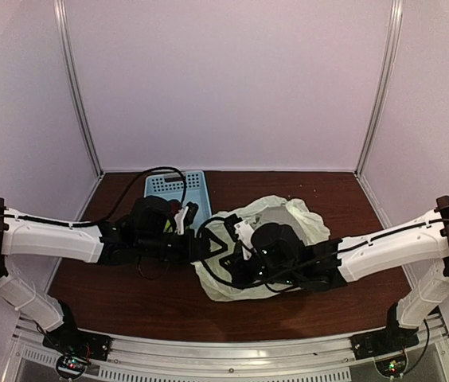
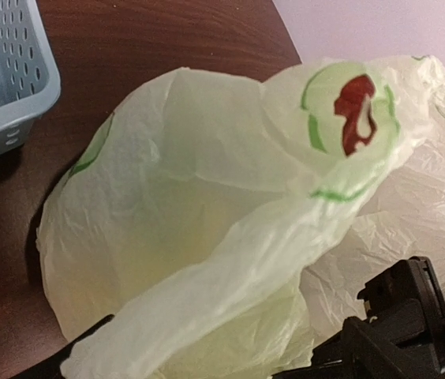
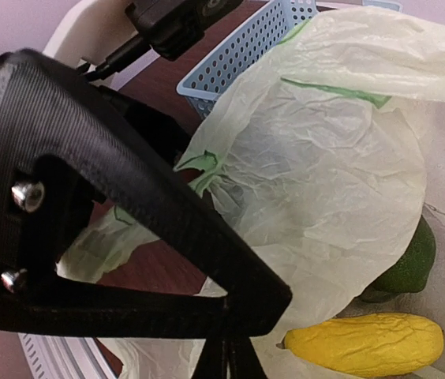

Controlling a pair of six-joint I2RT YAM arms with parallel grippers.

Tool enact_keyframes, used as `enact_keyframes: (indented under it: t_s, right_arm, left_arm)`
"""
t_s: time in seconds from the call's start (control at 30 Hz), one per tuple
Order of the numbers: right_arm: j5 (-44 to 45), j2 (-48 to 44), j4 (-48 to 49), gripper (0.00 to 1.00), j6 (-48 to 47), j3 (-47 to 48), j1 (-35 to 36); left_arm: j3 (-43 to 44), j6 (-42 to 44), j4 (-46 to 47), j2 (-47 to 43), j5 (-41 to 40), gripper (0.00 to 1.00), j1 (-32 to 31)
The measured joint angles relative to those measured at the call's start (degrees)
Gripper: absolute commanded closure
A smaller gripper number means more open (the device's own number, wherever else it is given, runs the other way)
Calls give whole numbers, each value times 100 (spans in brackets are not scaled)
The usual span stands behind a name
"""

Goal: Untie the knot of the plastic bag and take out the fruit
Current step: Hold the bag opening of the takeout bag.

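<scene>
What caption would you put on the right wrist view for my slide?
Shut right gripper beside the crinkled plastic bag, yellow fruit and green fruit peeking out, blue basket behind.

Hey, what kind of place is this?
Probably a robot lab test cell: pale panels on metal posts enclose a table, the left arm and right arm sit on a front rail, and a plastic bag and blue basket look like props.
</scene>
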Motion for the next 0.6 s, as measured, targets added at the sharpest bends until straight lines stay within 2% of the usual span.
enact_keyframes:
  t_s: [0.17, 0.37, 0.43, 0.53, 0.57, 0.6]
  right_arm:
    - [-90, -26, 37, 100, -42, -68, 17]
    - [-153, -26, 59, 100, -125, -68, 52]
    - [-179, -26, 66, 100, -155, -68, 55]
    - [-212, -26, 87, 100, -173, -68, 55]
    - [-216, -26, 90, 97, -177, -68, 55]
    - [-216, -26, 92, 82, -179, -68, 57]
  left_arm:
    - [50, -70, 299, 140, 9, 11, 0]
    - [68, -120, 396, 348, 116, 35, 0]
    - [68, -125, 426, 363, 133, 45, 0]
    - [70, -142, 452, 363, 142, 70, 0]
    - [70, -138, 448, 363, 149, 78, -2]
    - [70, -116, 450, 363, 149, 87, -4]
